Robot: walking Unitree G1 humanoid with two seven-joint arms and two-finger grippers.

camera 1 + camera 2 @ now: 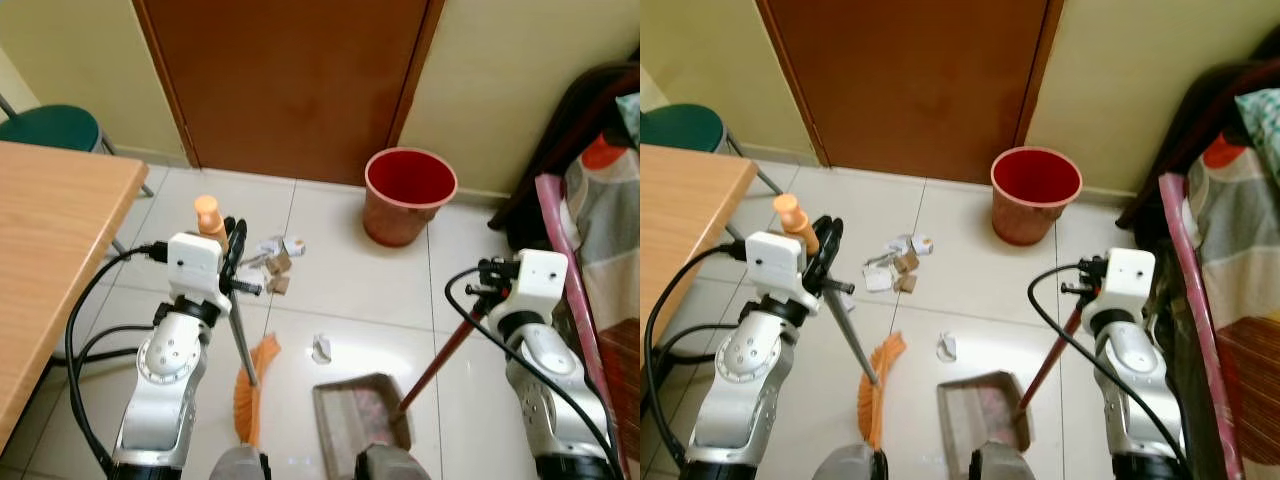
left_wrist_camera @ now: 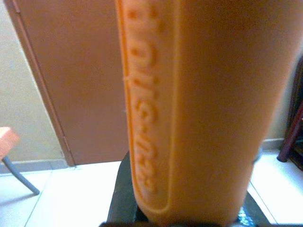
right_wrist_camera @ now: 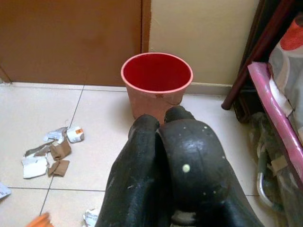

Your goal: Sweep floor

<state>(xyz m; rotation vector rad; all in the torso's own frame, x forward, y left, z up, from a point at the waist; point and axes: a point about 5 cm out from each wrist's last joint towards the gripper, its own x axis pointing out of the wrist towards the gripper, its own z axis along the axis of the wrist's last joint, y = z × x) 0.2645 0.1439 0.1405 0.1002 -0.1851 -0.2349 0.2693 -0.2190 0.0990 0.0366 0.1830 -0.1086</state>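
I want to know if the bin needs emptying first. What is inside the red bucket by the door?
The red bucket looks empty: its inner wall and the part of the bottom that shows are bare red. The near rim hides the front of the bottom. The paper scraps lie on the tiles.

My right gripper [image 3: 163, 125]: two black fingers gripping the dustpan's handle.
Bucket [image 3: 156, 82]: red, upright on the floor beyond my fingers, near the wall.
Door [image 3: 71, 38]: brown, beside the bucket.
Scraps [image 3: 52, 153]: torn paper and cardboard bits scattered on the tiled floor [image 3: 99, 142].
Bed [image 3: 279, 118]: pink edge, patterned cover.
Orange tip [image 3: 40, 220]: at the frame's edge; I cannot tell what it is.
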